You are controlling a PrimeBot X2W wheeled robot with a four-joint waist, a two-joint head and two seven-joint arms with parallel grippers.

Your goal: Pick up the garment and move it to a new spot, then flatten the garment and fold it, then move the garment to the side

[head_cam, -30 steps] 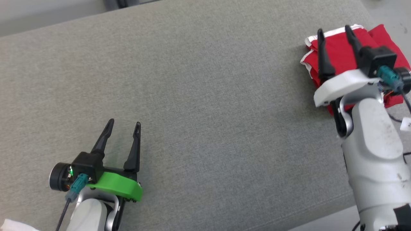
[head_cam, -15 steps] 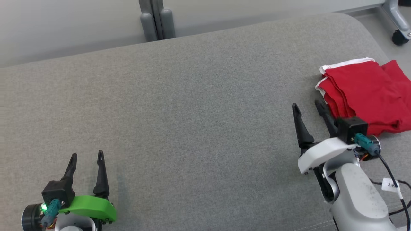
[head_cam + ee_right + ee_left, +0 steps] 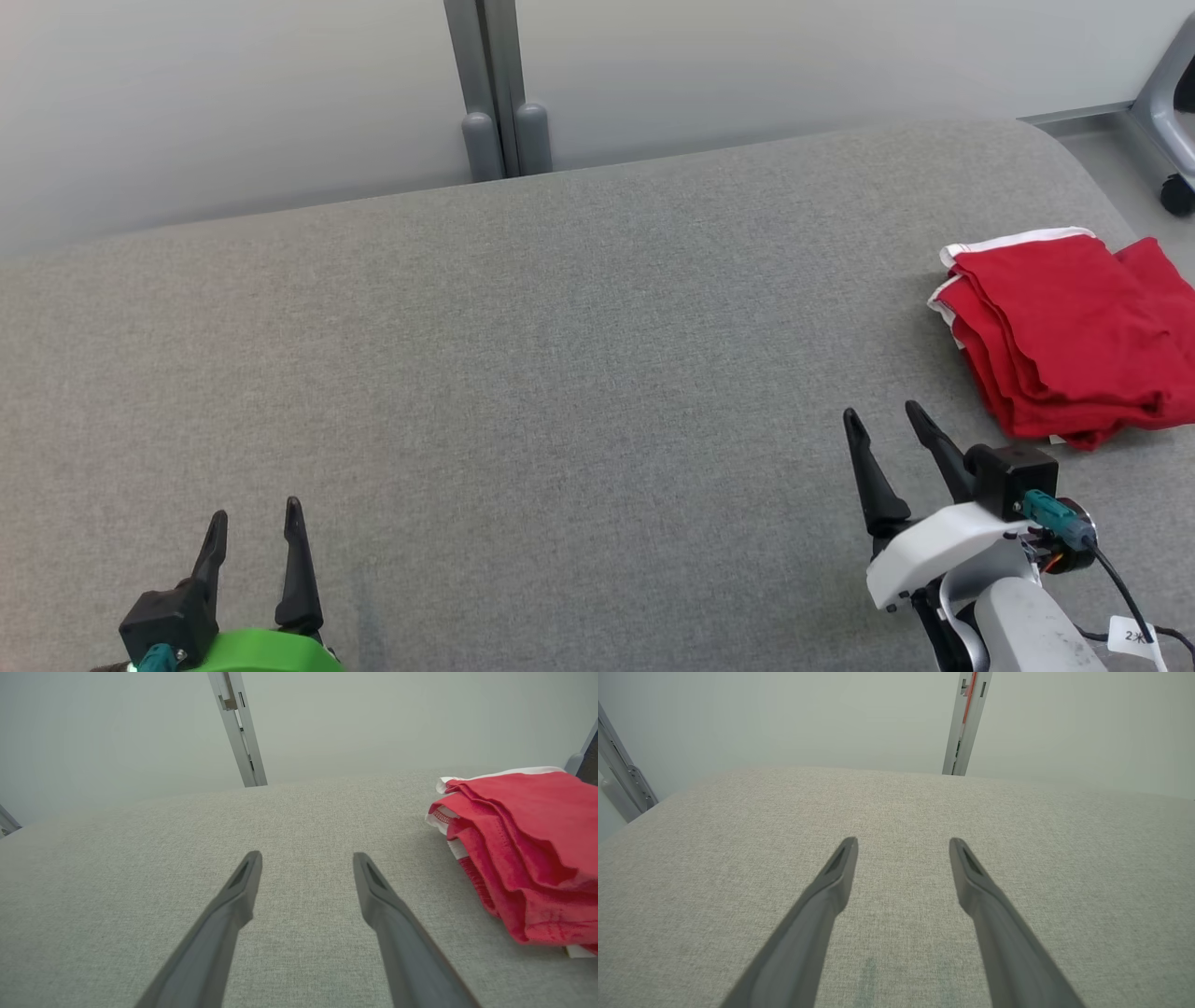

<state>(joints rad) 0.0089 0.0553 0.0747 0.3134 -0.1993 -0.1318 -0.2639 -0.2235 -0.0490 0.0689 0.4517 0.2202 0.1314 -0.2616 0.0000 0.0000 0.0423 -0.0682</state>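
grey fabric cushion (image 3: 560, 373); pale wall (image 3: 233, 112) behind; grey post (image 3: 485, 84); caster wheel (image 3: 1178, 194)

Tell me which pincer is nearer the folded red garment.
Right. The right pincer is open, just short of the red garment at its near-left corner, not touching it. The left pincer, also open, is over the cushion far across at the robot's left.

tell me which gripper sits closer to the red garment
The right gripper, white-mounted, just beside the folded red garment; the green-mounted left gripper sits far off.
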